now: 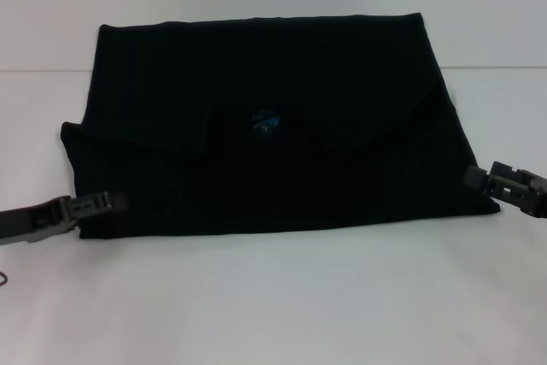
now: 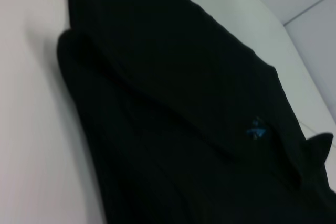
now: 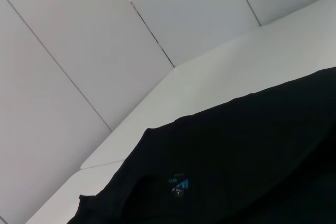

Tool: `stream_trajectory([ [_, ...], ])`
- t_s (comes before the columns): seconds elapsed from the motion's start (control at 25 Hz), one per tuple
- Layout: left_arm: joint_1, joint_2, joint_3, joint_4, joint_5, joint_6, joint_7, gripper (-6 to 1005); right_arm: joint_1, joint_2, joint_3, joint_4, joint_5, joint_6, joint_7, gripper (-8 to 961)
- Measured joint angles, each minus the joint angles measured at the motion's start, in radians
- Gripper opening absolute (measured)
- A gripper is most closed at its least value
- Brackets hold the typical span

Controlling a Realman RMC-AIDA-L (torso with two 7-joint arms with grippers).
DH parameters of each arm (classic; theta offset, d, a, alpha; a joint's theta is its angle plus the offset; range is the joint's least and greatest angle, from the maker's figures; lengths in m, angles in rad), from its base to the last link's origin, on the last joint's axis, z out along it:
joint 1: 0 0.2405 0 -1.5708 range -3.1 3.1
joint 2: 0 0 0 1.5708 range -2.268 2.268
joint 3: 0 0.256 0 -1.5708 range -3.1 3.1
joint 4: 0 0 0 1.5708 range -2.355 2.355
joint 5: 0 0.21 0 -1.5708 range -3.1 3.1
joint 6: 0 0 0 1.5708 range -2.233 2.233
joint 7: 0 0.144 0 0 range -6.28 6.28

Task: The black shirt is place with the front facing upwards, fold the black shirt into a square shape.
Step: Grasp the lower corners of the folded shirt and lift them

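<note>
Jaws of the left gripper (image 1: 115,203) sit at the near left corner of the black shirt (image 1: 265,143), and those of the right gripper (image 1: 480,178) at its near right corner; whether either pair is pinching cloth or merely touching it, I cannot tell. On the white desk (image 1: 273,305) the shirt lies already doubled into a broad rectangle, its blue neck label (image 1: 265,121) showing near the middle where the flaps meet. To fold it square from here, I judge that both corners need a firm hold on all the layers, then an even lift and carry toward the far edge, keeping the hem taut between the arms so no crease or skew creeps in.
</note>
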State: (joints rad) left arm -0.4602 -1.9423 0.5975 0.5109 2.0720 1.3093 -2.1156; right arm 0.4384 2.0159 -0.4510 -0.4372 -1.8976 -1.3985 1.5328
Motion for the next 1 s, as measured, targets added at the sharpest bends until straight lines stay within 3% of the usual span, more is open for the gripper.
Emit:
stream_trajectory([
  [0.32, -0.009, -0.008, 0.021, 0.000, 0.013, -0.041, 0.002, 899, 0.006, 0.002, 0.000, 0.000, 0.000, 0.006, 0.000, 925],
  [1.0, -0.009, -0.001, 0.023, 0.000, 0.029, -0.050, -0.003, 450, 0.010, -0.009, 0.005, -0.006, 0.004, -0.008, 0.025, 924],
])
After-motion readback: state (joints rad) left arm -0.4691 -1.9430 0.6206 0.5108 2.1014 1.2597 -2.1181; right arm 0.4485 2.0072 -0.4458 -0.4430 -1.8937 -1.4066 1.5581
